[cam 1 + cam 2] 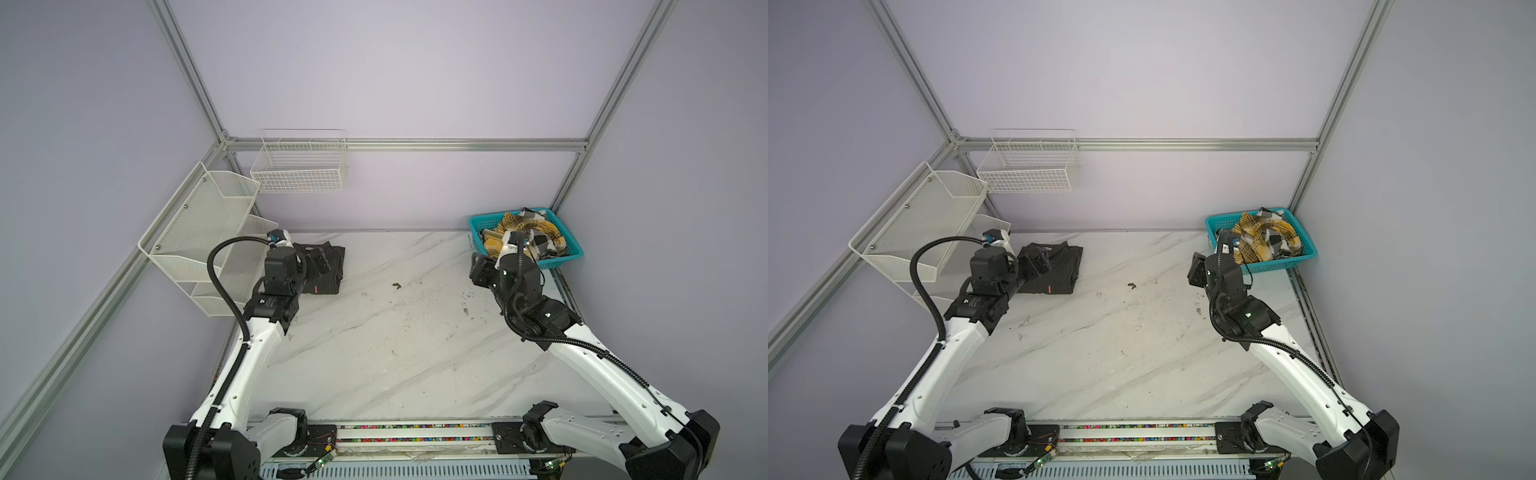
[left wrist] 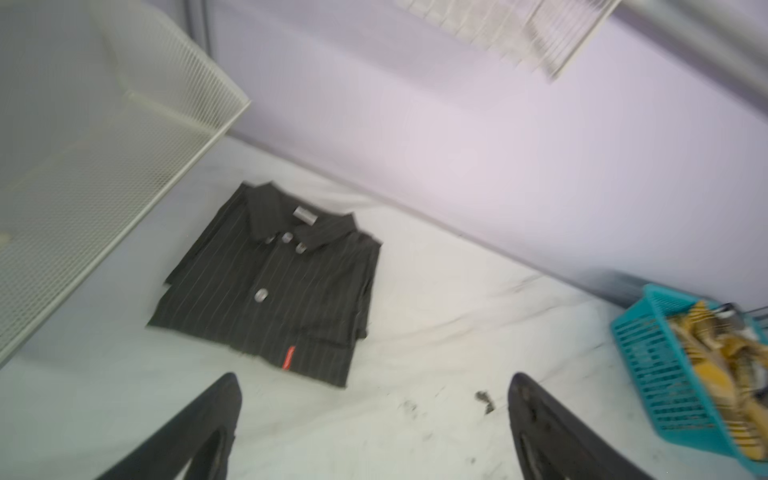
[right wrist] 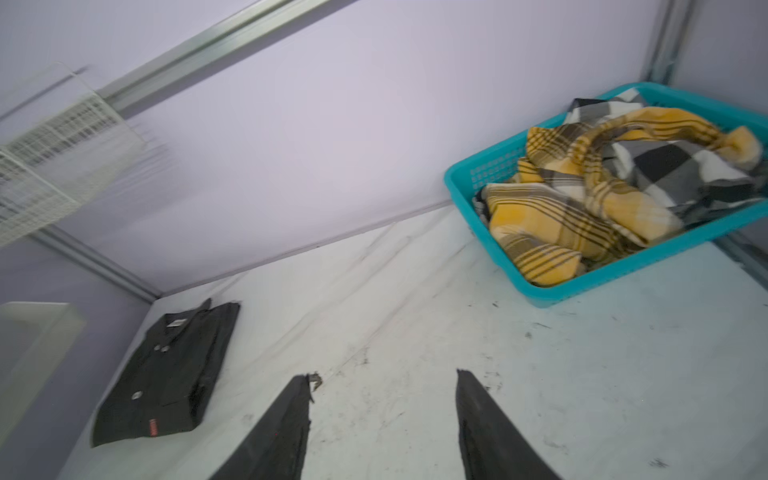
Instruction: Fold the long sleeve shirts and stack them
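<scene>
The dark pinstriped shirt [image 1: 330,272] [image 1: 1061,270] [image 2: 274,286] [image 3: 166,374] lies folded flat at the back left of the marble table, collar toward the wall. The yellow, black and white plaid shirt [image 1: 530,232] [image 1: 1266,237] [image 3: 582,199] [image 2: 723,370] is bunched in the teal basket [image 1: 561,259] [image 1: 1283,264] [image 3: 623,274] at the back right. My left gripper [image 1: 318,262] [image 1: 1036,264] [image 2: 372,378] hovers at the dark shirt's near edge, open wide and holding nothing. My right gripper [image 1: 478,270] [image 1: 1198,270] [image 3: 383,374] is open over bare table just left of the basket, also holding nothing.
A white mesh shelf unit [image 1: 199,232] hangs on the left wall close to the left arm. A white wire basket [image 1: 299,166] is fixed on the back wall. A small brown scrap [image 1: 396,285] lies mid-table. Aluminium frame posts stand at the back corners.
</scene>
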Controlling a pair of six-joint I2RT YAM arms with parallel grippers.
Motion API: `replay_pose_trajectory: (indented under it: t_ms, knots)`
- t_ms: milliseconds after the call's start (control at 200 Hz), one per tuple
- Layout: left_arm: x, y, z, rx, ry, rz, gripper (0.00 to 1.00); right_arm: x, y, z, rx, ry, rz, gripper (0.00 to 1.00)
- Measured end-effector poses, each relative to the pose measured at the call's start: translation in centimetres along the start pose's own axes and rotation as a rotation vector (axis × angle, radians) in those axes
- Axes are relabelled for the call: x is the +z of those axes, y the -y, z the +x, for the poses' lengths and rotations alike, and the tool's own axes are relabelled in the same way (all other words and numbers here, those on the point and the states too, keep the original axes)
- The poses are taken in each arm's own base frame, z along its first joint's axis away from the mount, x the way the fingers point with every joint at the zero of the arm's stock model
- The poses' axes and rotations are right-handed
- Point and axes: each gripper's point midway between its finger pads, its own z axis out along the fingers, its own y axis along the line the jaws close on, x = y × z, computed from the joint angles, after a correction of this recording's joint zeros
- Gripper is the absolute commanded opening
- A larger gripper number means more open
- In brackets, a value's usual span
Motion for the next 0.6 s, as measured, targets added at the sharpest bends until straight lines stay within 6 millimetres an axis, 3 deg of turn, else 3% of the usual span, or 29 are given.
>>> replay_pose_trajectory:
  t_ms: [155,265,355,460,595]
  knots:
    - [2.0,-6.3,8.7,0.125,-0.098,-0.218,1.0,2.7,8.0,5.3,-0.114,0.021,0.301,0.77]
    - [2.4,-9.5,11.7,0.176,-0.088,-0.327,1.0,3.8,14.2,9.1,-0.155,0.011,0.499,0.77]
    - [3.2,-10.7,13.5,0.21,-0.105,-0.373,1.0,4.1,17.8,10.8,-0.144,0.024,0.604,0.78]
    - [4.7,-10.2,13.4,0.234,-0.079,-0.351,1.0,5.1,19.5,11.7,-0.135,0.053,0.641,0.78]
    - [6.4,-8.6,12.2,0.265,-0.012,-0.274,1.0,7.4,18.2,11.8,-0.109,0.128,0.514,0.81]
